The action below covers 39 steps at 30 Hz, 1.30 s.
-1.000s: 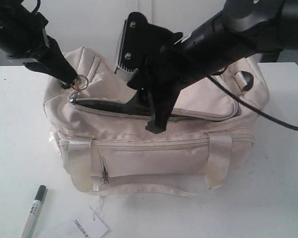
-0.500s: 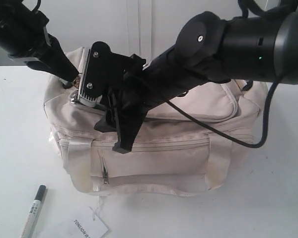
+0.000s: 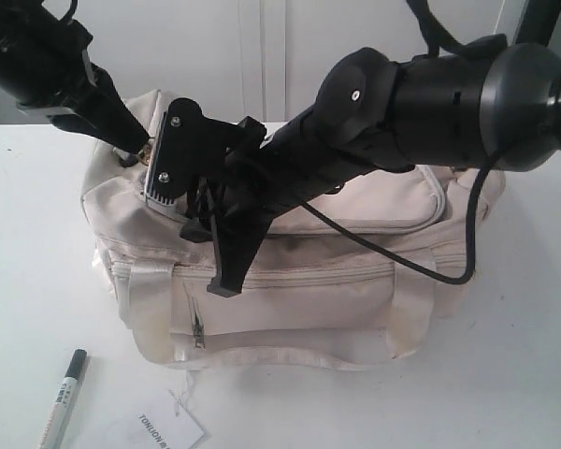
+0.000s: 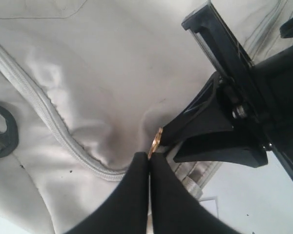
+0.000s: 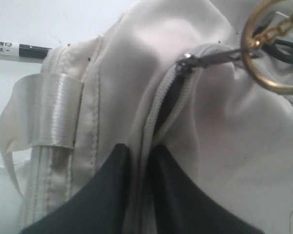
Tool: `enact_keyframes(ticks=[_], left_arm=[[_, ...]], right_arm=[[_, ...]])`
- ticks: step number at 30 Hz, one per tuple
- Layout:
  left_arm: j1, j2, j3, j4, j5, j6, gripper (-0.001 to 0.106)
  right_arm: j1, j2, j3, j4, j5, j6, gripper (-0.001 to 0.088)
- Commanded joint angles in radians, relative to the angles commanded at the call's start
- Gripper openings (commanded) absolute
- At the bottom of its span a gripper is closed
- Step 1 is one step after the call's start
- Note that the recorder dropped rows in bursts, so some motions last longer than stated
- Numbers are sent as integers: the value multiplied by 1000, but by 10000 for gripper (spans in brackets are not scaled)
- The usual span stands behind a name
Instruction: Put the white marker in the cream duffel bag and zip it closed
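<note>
Status: white marker [image 3: 64, 393] lies on the worktop [image 3: 505, 374] near the left end of the cream duffel bag [image 3: 318, 299], apart from it and just beside a paper tag [image 3: 168, 432]. It is not yet in the bag.

Left fingers [image 4: 129, 195] are pressed together on the gold ring pull [image 4: 156, 143] at the bag's left end. Right fingers [image 5: 105, 195] reach across to that same end. They stand narrow, with a ridge of the zip seam caught between them. A short dark gap shows in the zip between those fingers and the slider [image 5: 187, 60].

Assessment: the step in hand appears to be parting the bag's mouth.

Recommended:
- Hold the ring steady as an anchor while the right fingers draw the seam edge away, so the gap widens rather than the whole bag sliding.
- Confirm that only one side of the zip is pinched, since gripping both tapes would keep the mouth shut.
- Pull gently, as the soft fabric is likely to bunch.
- Keep the bag off the marker and tag.
- Free one set of fingers afterwards to fetch the marker.
</note>
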Motion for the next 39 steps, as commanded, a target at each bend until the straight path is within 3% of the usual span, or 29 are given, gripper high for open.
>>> enact_keyframes(ticks=[3, 13, 21, 29, 39], left_arm=[[0, 0, 0, 14, 2, 2, 0], [0, 0, 0, 262, 16, 2, 0], [0, 24, 0, 355, 12, 2, 0], [0, 48, 0, 437, -110, 0, 0], [0, 48, 0, 580, -119, -57, 0]], right_arm=[[0, 0, 0, 0, -9, 0, -1], [0, -11, 0, -7, -30, 56, 0], [0, -51, 0, -9, -42, 56, 0], [0, -51, 0, -9, -21, 56, 0], [0, -51, 0, -11, -21, 56, 0]])
